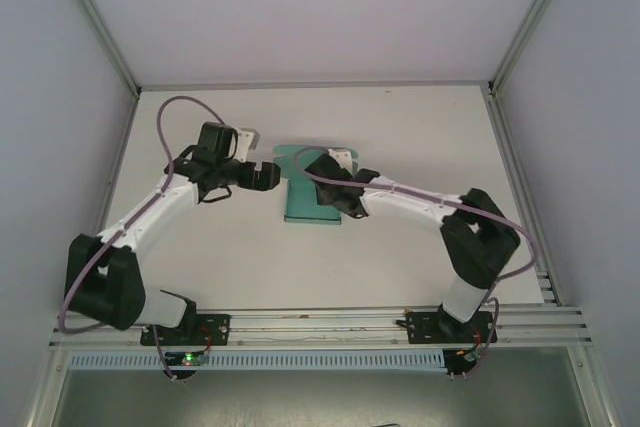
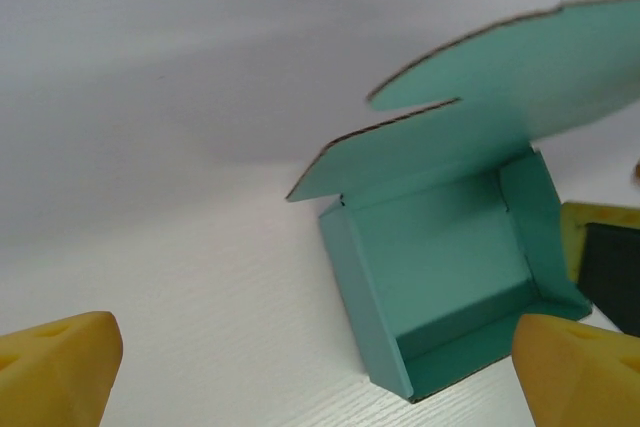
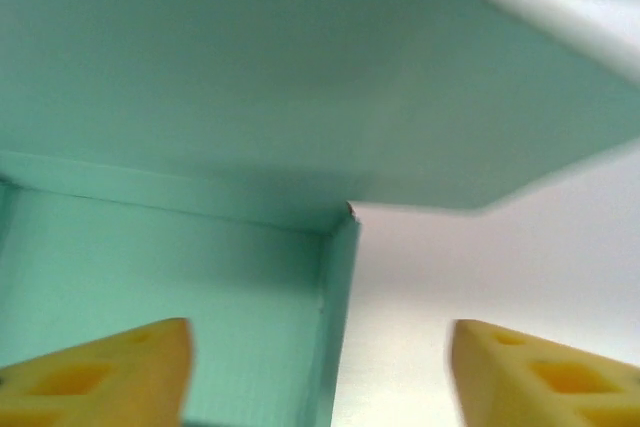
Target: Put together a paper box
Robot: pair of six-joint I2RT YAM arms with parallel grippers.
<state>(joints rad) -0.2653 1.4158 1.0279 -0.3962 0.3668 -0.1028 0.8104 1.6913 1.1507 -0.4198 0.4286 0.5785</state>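
At mid-surface (image 1: 430,137), between the two arms: paper box (image 1: 312,202) sits as a low tray, walls folded up. Lid flap (image 2: 500,77) not yet closed; it rises tilted from the box's far edge, tuck tab free. Left gripper (image 1: 268,177) just beside the box's left wall, jaws spread, holding nothing. Right gripper (image 1: 330,172) over the box, jaws parted astride a side wall, not pinching. Judged: tray formed; closing and tucking the lid remain.

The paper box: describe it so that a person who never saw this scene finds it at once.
Find the middle of the white table, between the left hand and the right hand. There sits the paper box, the only teal-green thing: a low open tray, lid flap raised.
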